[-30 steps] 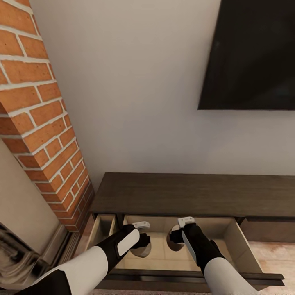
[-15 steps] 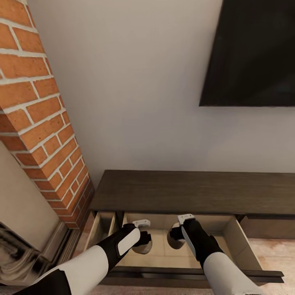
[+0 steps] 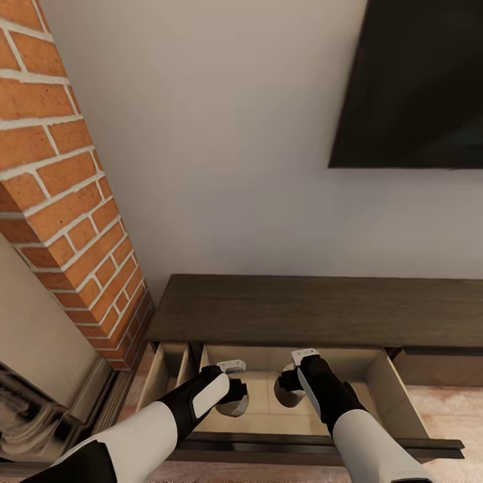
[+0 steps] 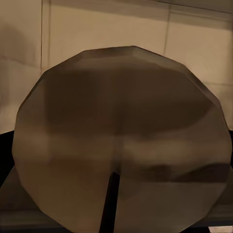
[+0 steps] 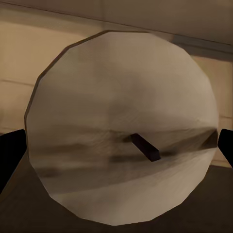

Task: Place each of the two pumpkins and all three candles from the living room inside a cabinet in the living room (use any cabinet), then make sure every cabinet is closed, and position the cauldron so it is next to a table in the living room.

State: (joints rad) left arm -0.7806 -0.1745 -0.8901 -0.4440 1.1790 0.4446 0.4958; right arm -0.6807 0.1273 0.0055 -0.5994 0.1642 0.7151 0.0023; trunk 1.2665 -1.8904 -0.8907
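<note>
Head view: cabinet (image 3: 315,312) against the wall, its drawer (image 3: 396,392) pulled out at 6 o'clock, pale wood inside. Left gripper (image 3: 236,396) over the drawer, clamped on a candle (image 3: 239,404). Right gripper (image 3: 290,392) just beside it at 3 o'clock, clamped on a second candle (image 3: 287,396). Brick column (image 3: 60,194) at 9 o'clock, dark screen (image 3: 416,80) at 1 o'clock.

Left wrist view: candle (image 4: 121,141) top with dark wick, dark finger (image 4: 7,145) at its edge.

Right wrist view: candle (image 5: 121,131) top, paler, fingers (image 5: 12,155) at both sides.

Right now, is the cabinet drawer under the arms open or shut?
Open: the drawer is pulled out from the cabinet, its pale interior exposed, with both grippers lowered inside.
</note>
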